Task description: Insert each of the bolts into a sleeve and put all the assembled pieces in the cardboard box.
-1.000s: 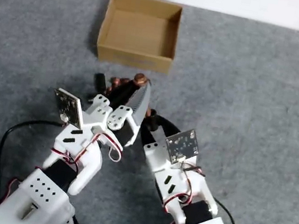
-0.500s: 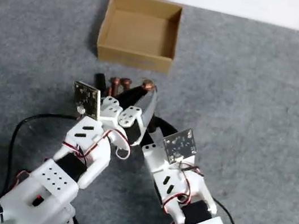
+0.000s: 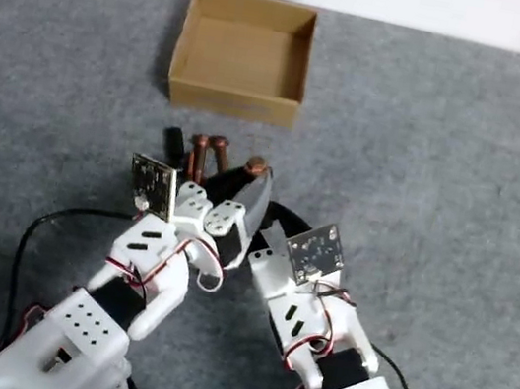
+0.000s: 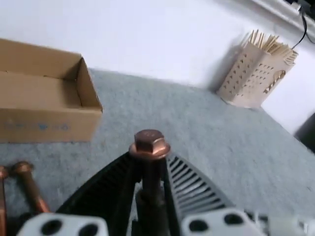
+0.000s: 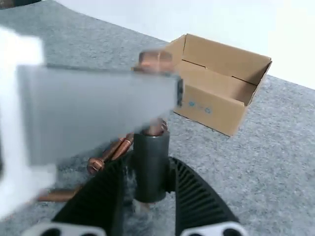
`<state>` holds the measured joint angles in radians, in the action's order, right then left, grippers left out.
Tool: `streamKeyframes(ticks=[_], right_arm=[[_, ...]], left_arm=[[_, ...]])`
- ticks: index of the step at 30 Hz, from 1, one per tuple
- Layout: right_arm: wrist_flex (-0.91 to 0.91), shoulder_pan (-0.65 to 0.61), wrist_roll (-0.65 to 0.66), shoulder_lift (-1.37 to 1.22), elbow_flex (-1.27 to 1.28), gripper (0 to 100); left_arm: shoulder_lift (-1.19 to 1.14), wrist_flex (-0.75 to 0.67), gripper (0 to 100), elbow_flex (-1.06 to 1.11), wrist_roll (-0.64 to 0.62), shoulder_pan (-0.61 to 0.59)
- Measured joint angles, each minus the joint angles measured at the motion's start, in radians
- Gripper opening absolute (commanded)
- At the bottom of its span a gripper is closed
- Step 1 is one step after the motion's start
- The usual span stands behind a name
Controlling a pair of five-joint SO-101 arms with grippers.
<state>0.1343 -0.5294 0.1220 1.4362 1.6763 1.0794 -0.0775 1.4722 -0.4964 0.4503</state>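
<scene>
- Starting with the high view: the left gripper (image 3: 246,187) and right gripper (image 3: 261,215) are seen nose to nose on the grey mat (image 3: 433,234), a little short of the cardboard box (image 3: 233,102), and no assembled piece is in it yet. Three loose bolts (image 3: 201,150) and a spare sleeve (image 3: 175,142) are left lying between the grippers and the box
- Left wrist view: the left gripper (image 4: 150,164) is clamped on the bolt (image 4: 149,144), with the hex head poking out past the jaws and the shank running back between them
- Right wrist view: the sleeve (image 5: 150,157) is pinched upright in the right gripper (image 5: 150,169), open end up. The bolt head is seen straight above it, and the shank looks to be right at the mouth, maybe a bit in already. How deep can't be told
- What the next bit hinges on, best guess: bolt and sleeve are pretty much lined up on one vertical axis, bolt on top, so a straight push down that line is what's called for. Any tilt and the shank could get hung up on the sleeve's rim
</scene>
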Motion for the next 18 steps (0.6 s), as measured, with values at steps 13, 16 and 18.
streamKeyframes(ticks=[13,16,18], right_arm=[[0.000,0.002,0.002,0.000,0.000,0.4],[0.000,0.015,0.003,0.000,0.000,0.4],[0.002,0.026,0.003,0.000,0.000,0.4]], left_arm=[[0.040,0.089,17,0.002,0.000,0.020],[0.040,0.092,29,0.002,0.002,0.017],[0.040,0.109,31,0.002,0.003,0.014]])
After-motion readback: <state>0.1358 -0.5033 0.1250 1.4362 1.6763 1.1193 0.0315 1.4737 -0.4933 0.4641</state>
